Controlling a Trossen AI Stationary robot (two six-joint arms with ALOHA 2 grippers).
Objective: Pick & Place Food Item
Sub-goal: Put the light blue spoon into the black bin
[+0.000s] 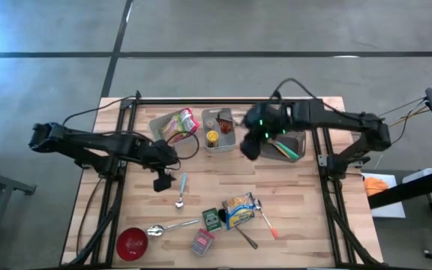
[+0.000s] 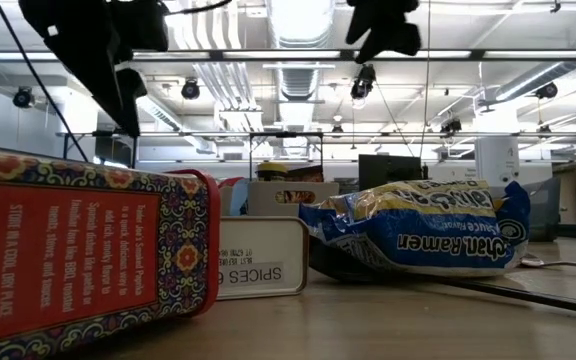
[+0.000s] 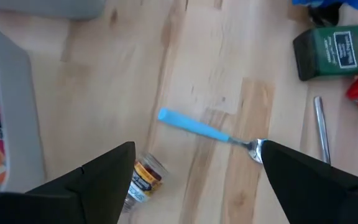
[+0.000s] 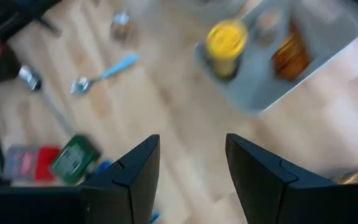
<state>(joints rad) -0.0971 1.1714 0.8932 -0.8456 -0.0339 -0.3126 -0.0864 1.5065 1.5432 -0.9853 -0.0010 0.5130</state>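
My left gripper point(image 1: 162, 180) points down, open, over the table's middle left. A small jar with a yellow label point(image 3: 143, 180) lies on the wood beside one of its fingers, untouched. A blue-handled spoon point(image 3: 197, 129) lies just beyond it. My right gripper point(image 1: 250, 144) hangs open and empty above the far middle, next to a grey tray point(image 4: 328, 56) that holds a yellow-lidded jar point(image 4: 227, 40). A ramen packet point(image 1: 240, 210), a green box point(image 1: 213, 219) and a red tin point(image 1: 202, 240) lie near the front edge.
Three grey trays line the far edge: one with a pink and green packet point(image 1: 178, 124), one with jars point(image 1: 217, 131), one with green-handled utensils point(image 1: 285, 147). A red bowl point(image 1: 132, 244) and a silver spoon point(image 1: 167, 226) lie at the front left.
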